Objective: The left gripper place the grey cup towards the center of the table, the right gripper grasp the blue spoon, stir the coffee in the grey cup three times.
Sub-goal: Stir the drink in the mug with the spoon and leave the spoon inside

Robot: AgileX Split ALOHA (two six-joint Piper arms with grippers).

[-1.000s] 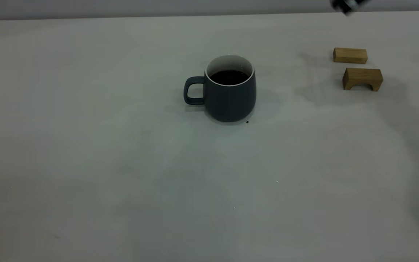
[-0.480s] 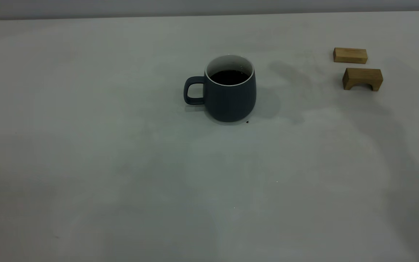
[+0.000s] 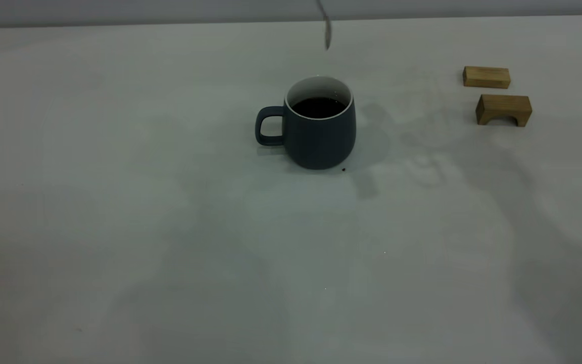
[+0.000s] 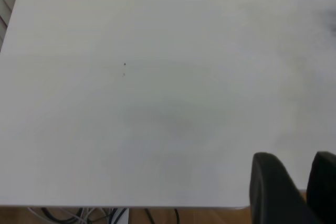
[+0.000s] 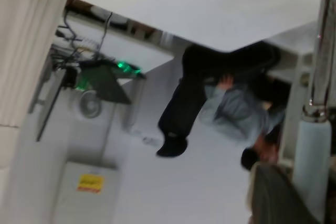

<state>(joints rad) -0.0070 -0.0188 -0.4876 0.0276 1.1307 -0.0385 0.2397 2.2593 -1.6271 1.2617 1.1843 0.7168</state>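
The grey cup [image 3: 316, 131] stands upright near the middle of the table [image 3: 119, 212], handle to the left in the exterior view, with dark coffee [image 3: 318, 107] inside. The metal end of the blue spoon [image 3: 327, 31] hangs in the air above the cup's far rim, clear of the coffee. In the right wrist view my right gripper [image 5: 310, 203] is shut on the spoon's pale blue handle [image 5: 311, 156]. That gripper is above the exterior view's top edge. My left gripper [image 4: 295, 157] hangs over the table's bare edge [image 4: 157, 103], open by a narrow gap and holding nothing.
Two wooden blocks lie at the far right of the table, a flat one [image 3: 486, 77] and an arched one [image 3: 503, 109]. A seated person [image 5: 231, 103] and room equipment show in the right wrist view beyond the table.
The right gripper left the top right corner above the blocks. The spoon's end now hangs above the cup, and the arm's shadow has slid left to the cup. The cup has not moved.
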